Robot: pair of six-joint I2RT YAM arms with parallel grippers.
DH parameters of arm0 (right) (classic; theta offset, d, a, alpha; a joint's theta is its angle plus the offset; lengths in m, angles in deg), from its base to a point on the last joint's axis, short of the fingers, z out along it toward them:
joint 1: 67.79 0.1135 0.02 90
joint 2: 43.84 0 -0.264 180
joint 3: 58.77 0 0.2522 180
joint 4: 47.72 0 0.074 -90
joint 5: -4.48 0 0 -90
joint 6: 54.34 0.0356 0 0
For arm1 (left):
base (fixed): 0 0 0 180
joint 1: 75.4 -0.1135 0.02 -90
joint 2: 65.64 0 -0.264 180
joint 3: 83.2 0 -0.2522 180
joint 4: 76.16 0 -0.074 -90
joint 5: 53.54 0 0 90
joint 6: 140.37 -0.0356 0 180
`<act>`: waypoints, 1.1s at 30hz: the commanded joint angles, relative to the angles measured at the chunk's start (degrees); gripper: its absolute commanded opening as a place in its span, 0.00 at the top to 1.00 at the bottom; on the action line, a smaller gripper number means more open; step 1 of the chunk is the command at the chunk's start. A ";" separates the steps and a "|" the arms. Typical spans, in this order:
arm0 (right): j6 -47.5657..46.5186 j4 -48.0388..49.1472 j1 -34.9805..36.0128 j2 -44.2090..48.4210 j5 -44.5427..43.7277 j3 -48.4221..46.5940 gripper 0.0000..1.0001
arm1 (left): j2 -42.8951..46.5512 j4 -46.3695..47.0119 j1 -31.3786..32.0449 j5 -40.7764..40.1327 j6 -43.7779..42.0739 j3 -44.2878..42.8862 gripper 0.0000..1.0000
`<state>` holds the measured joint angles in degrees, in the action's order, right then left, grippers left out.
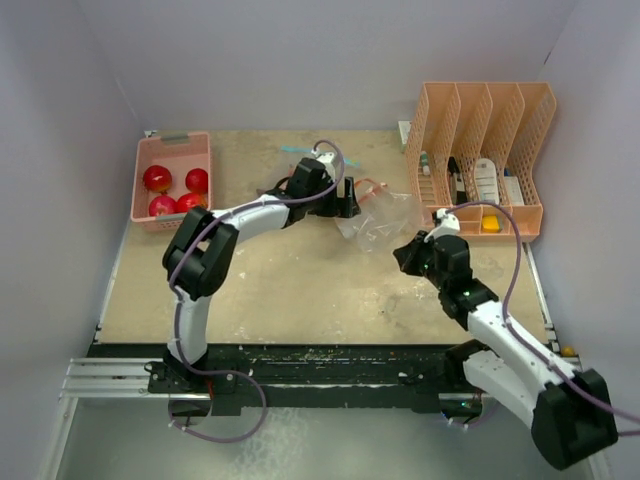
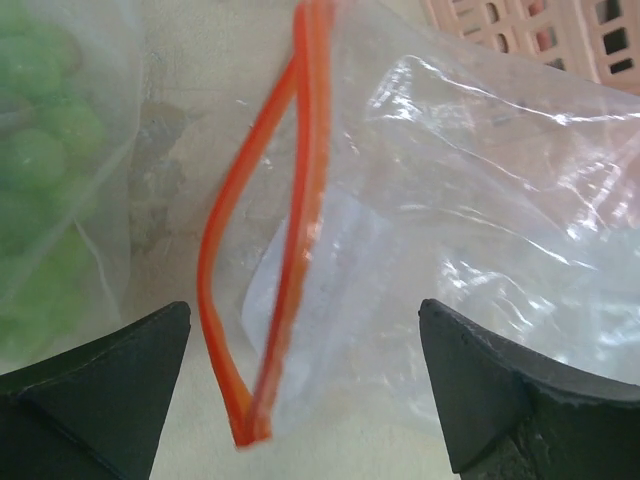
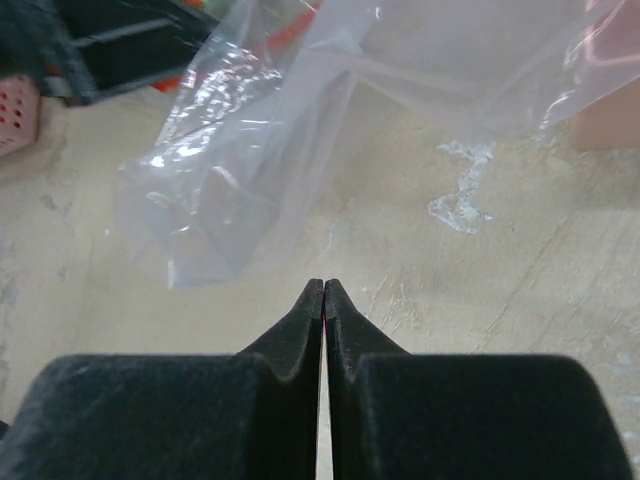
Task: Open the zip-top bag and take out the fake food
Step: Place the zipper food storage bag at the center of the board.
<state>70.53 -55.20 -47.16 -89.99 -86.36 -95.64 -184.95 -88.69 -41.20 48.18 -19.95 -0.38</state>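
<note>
From above, the bag [image 1: 385, 215] is lying toward the back of the table [image 1: 300, 290]. Its long axis is running from 9 to 3 o'clock, with the orange zip end at 9. The left gripper [image 1: 347, 197] is sitting right at that zip end. The right gripper [image 1: 407, 252] is waiting just beside the bag's 5 o'clock edge. Red toy fruit [image 1: 175, 190] is resting in the basket [image 1: 172, 145], well off at 9 o'clock.

In the left wrist view, the left gripper [image 2: 305, 320] is standing wide, grasping nothing. The zip strip [image 2: 305, 200] is running from 12 to 6 o'clock between its fingers, its two tracks parting into a narrow loop. Green round pieces [image 2: 35, 150] are showing through plastic at 10 o'clock; whether that is the same bag I cannot tell.

In the right wrist view, the right gripper [image 3: 324, 285] is clenching on nothing. The bag [image 3: 240, 160] is lying ahead at 11 to 12 o'clock, apart from its tips. The left arm looks nearer to the bag's mouth.
</note>
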 commanded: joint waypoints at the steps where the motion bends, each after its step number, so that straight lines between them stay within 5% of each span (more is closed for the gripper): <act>1: -1.02 12.48 0.12 -9.33 2.69 -0.21 0.98 | 10.30 -0.32 0.52 -0.12 -3.23 3.24 0.01; 12: -2.11 31.46 0.12 -41.09 -0.77 -11.47 1.00 | 23.33 2.52 -4.63 -9.09 -3.69 20.14 0.01; 19: -4.36 32.46 0.12 -53.40 -2.93 -24.80 1.00 | 24.81 0.30 -4.66 -14.19 -6.59 18.03 0.01; 29: -1.04 32.99 2.14 -31.35 -2.03 -6.83 1.00 | 13.44 -6.93 -4.66 -28.41 -9.69 3.68 0.00; 33: -0.91 26.86 2.31 -19.50 -2.66 -0.16 1.00 | 6.88 -10.29 -4.66 -30.03 -8.82 -2.56 0.08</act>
<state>68.78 -24.95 -45.20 -118.21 -87.56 -99.99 -172.53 -94.00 -45.90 22.98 -28.61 2.79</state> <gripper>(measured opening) 0.004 0.964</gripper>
